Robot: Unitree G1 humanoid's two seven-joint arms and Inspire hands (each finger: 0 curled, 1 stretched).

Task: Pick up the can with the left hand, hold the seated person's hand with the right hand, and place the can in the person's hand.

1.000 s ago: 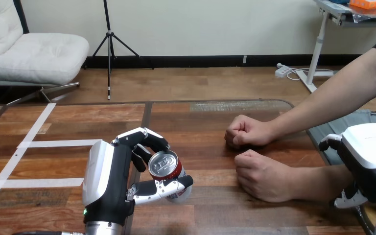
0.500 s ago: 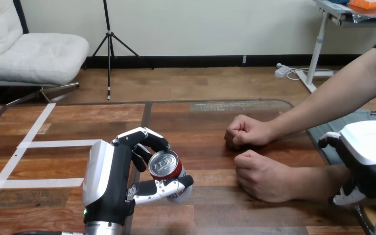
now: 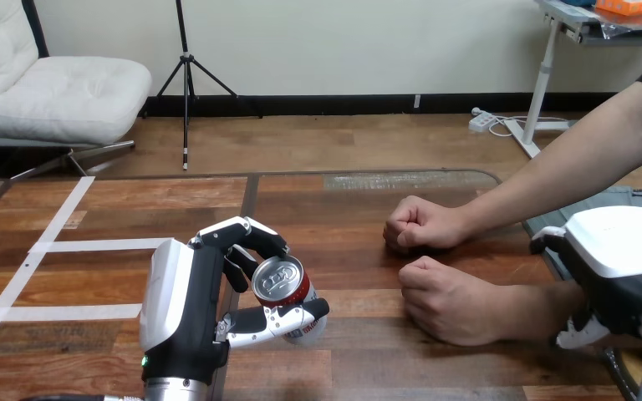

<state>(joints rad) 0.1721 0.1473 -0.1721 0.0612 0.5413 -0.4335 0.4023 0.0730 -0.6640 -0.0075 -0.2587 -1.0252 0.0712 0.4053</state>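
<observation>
Desk (image 3: 343,200), left of centre: the can (image 3: 284,288) sits in the left robot hand (image 3: 185,309). Right of centre: the person's farther hand (image 3: 418,224) lies behind the person's nearer hand (image 3: 443,296). Far right: the right robot hand (image 3: 614,263), over the nearer forearm.

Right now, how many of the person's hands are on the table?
2, both fisted: the person's farther hand right of centre, the person's nearer hand just in front of it.

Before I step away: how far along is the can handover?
Done: the left hand is curled round the can. In hand: the right hand is over the person's nearer forearm, grip unclear. Left: holding the person's nearer hand, a fist, and placing the can.
</observation>
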